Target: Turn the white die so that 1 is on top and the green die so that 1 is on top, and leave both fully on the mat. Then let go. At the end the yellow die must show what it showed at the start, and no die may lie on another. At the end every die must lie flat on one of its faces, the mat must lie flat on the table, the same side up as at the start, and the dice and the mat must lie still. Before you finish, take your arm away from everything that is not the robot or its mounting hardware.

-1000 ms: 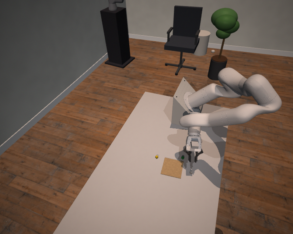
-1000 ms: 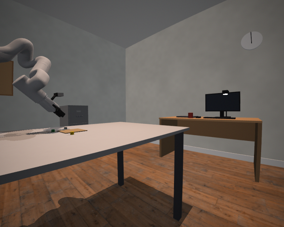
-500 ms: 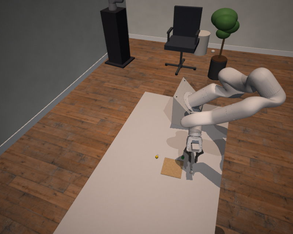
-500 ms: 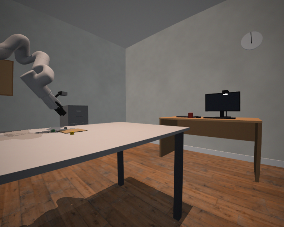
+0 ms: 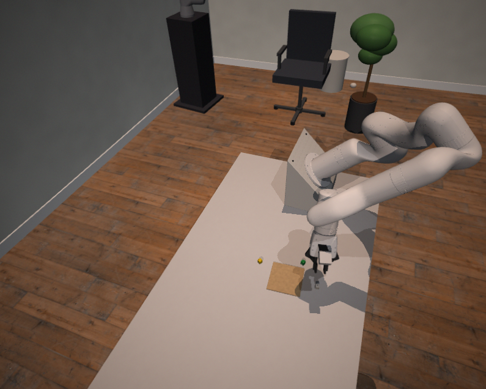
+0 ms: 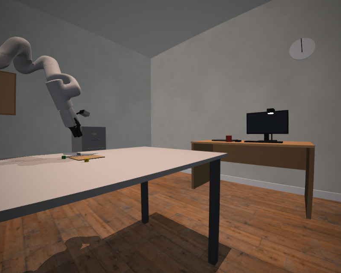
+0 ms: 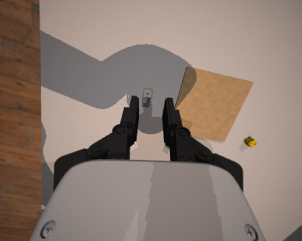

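The white die [image 5: 316, 285] [image 6: 78, 153] [image 7: 147, 93] lies on the table beside the mat, in shadow; its upper face shows a single dot in the wrist view. The tan mat [image 5: 282, 278] [image 6: 91, 157] [image 7: 218, 104] lies flat with no die on it. The green die [image 5: 302, 262] [image 6: 64, 157] is on the table just off the mat's corner; a finger hides most of it in the wrist view, and its number is unreadable. The yellow die [image 5: 260, 260] [image 6: 86, 160] [image 7: 250, 142] is off the mat's other side. My gripper [image 5: 320, 271] [image 6: 77, 135] [image 7: 151, 107] is partly open, empty, well above the table.
The table [image 5: 217, 318] [image 6: 152, 164] has its edge beyond the white die, with wooden floor [image 7: 14, 114] beyond. The arm's slanted base mount [image 5: 299, 188] stands at the back of the table. A separate desk [image 6: 252, 143] stands farther off.
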